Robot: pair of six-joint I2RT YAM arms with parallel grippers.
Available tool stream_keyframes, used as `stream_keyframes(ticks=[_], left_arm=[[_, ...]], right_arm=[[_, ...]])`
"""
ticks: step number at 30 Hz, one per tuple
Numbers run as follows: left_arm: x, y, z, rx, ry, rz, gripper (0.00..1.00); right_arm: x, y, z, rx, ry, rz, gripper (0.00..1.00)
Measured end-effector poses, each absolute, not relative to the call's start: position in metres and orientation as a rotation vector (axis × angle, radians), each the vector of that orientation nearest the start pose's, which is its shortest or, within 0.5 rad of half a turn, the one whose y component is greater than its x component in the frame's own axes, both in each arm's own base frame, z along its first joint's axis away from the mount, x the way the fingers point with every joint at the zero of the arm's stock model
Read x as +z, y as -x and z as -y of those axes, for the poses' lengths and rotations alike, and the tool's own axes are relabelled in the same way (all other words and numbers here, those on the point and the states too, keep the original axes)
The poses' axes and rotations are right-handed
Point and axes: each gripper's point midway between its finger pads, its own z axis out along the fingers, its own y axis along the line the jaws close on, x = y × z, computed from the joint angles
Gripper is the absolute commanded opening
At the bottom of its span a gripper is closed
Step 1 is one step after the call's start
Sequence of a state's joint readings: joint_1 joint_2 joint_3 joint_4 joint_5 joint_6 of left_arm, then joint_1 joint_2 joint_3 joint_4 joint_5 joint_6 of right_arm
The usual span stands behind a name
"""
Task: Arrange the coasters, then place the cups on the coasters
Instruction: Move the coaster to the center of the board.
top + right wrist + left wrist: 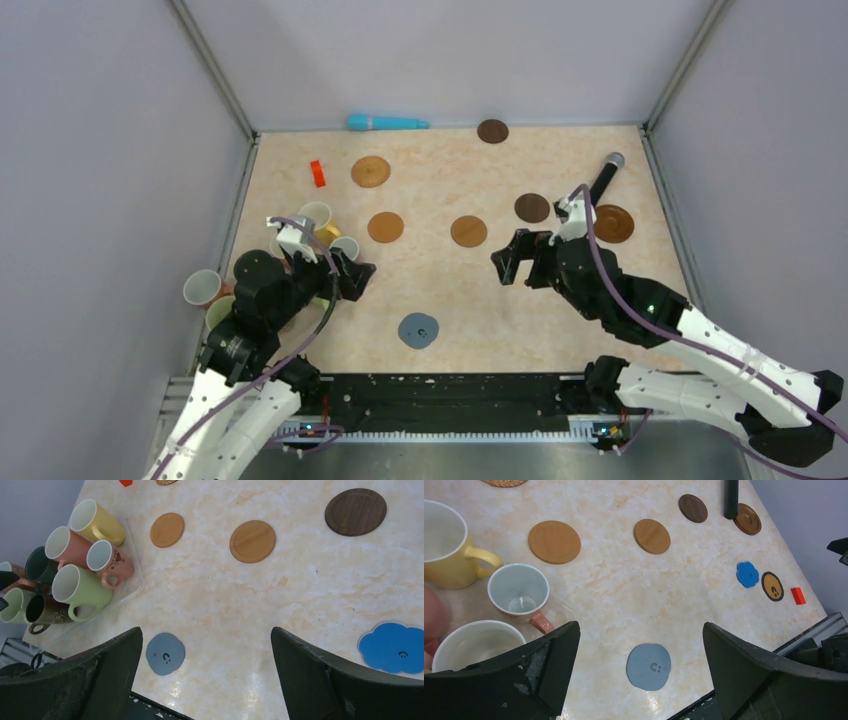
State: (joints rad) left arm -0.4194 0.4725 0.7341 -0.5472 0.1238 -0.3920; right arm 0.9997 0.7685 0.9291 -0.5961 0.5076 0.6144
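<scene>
Left arm: black housing right behind the fingers, and white shell links further back.
Right arm: same black-then-white build, and there's a small green light glowing behind the fingers.
Fingers: matte black, broad wedges, pale scuffs showing on the inner faces.
Wrist cameras: small white blocks just above the fingers.
Cables: purple-grey, looping back from the cameras along the links.
</scene>
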Motion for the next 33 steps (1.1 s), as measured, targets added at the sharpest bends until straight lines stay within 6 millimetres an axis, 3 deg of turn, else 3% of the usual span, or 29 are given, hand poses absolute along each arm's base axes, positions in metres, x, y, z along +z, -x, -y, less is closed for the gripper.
stream_keyframes(ticks=[13,18,21,25,28,29,32,33], left_arm=[[0.250,-0.196,0.128,-0.674,-0.115,-1.900,0.98],[0.249,-0.196,0.128,-0.673,-0.115,-1.901,0.98],[0.249,-0.196,0.128,-0.673,-0.115,-1.902,0.98],[0.249,-0.196,0.128,-0.673,-0.115,-1.901,0.98],[0.249,-0.196,0.128,-0.673,-0.115,-1.902,0.98],[0.249,-0.196,0.128,-0.673,-0.114,-1.902,0.98],[0.248,-0.196,0.128,-0.673,-0.114,-1.903,0.98],[0.248,-0.196,0.128,-0.673,-0.114,-1.903,0.97]], right_arm=[[0.264,-0.197,-0.188,0.570,0.025,-1.990,0.99],[0.254,-0.196,-0.188,0.564,0.010,-2.011,0.99],[0.253,-0.195,-0.187,0.575,-0.012,-2.013,0.94],[0.262,-0.193,-0.182,0.612,-0.060,-1.983,0.79],[0.265,-0.193,-0.177,0.621,-0.087,-1.963,0.61],[0.265,-0.193,-0.175,0.618,-0.095,-1.958,0.50],[0.265,-0.195,-0.170,0.599,-0.109,-1.943,0.02],[0.265,-0.196,-0.169,0.590,-0.116,-1.938,0.00]])
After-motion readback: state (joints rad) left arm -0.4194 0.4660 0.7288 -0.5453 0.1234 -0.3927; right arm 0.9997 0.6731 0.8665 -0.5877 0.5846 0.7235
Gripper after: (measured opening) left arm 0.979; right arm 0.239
